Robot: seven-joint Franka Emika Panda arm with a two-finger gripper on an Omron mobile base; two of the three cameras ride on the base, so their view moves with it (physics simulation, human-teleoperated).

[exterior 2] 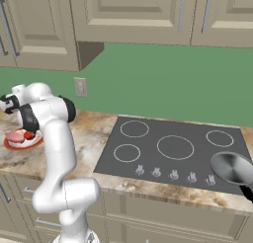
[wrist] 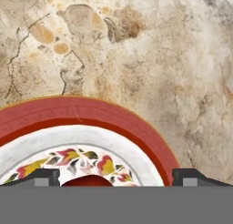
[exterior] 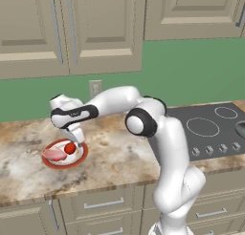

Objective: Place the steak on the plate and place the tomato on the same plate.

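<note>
The tomato [exterior: 70,147], a small glossy red ball, sits on the plate [exterior: 83,155], a shallow round dish with a white centre and a broad red rim, on a marbled stone counter [exterior: 115,157]. Just beside it, toward the left of the plate in the left base view, lies the steak [exterior: 54,154], a flat pale pink oval slab. The tomato appears to rest inside the rim, the steak across it. The gripper [exterior: 76,139] hangs directly above the tomato, fingers spread wide and holding nothing; in the hand view the two dark fingertips [wrist: 41,177] stand far apart with the top of the tomato between them.

Judged by its look, the tomato is light, smooth and prone to roll or slip, so it would be best pinched across its widest middle with a gentle squeeze. The steak seems soft and floppy, likely to sag; a hold across its narrow width near the centre would suit it. The plate looks rigid and breakable
</note>
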